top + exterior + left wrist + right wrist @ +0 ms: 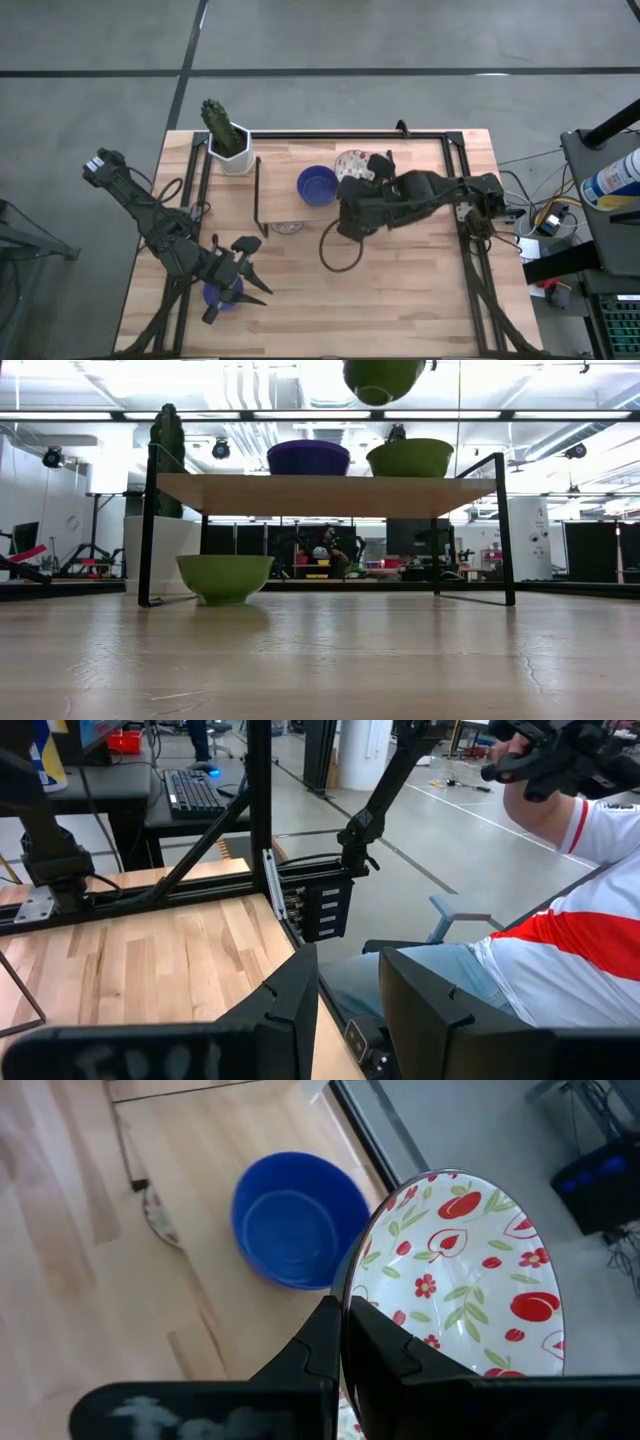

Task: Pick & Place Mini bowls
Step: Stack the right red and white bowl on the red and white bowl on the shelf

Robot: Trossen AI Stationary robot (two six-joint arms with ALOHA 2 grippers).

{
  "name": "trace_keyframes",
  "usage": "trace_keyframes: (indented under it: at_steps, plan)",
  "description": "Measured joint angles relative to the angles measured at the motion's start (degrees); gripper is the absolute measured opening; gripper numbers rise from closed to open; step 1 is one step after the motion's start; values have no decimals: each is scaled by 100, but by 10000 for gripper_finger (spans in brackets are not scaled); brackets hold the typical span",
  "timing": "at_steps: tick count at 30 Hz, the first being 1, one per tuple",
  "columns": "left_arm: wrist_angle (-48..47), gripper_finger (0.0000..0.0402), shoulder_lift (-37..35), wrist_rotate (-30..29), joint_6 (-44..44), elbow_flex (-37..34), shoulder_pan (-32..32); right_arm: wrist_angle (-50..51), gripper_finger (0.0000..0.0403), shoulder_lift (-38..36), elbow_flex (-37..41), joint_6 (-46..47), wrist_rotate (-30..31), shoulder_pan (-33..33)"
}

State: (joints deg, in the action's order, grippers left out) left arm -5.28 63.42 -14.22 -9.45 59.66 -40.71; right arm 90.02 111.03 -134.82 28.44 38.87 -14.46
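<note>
My right gripper [342,1315] is over the raised wooden shelf [420,150], shut on a white mini bowl with red flowers [460,1270], which shows high up in the low view [382,378]. A blue mini bowl [298,1220] stands on the shelf beside it [316,185]. Another bowl [410,457] sits on the shelf under the arm. A flowered bowl [225,578] stands on the table under the shelf; only its edge shows from above [288,228]. My left gripper [348,960] is open near the table's left near corner [245,283], above a second blue bowl [220,296]. My right gripper pinches the flowered bowl by its rim [343,1295], one finger on the inner face [395,1345] and one on the outer side [312,1348]. The bowl is lifted clear of the shelf [382,378] and tilted, its hollow facing up.
A cactus in a white hexagonal pot [228,140] stands at the shelf's far left corner. The shelf's black frame posts [148,525] rise from the table. A seated person in a red-and-white shirt [560,970] is beyond the table edge. Bare wood [400,300] lies nearer the near edge.
</note>
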Motion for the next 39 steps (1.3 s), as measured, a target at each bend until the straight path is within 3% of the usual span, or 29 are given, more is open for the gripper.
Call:
trace_keyframes:
  at_steps: [14,27,39]
  plan:
    - [22,103,0,0,-43,0,0,0,11,-7,232,-172,-310,632]
    - [-4,103,0,0,-76,-2,0,-1,11,-121,1414,225,-505,553]
    - [40,103,0,0,-62,-66,0,-28,11,-953,2735,987,-262,326]
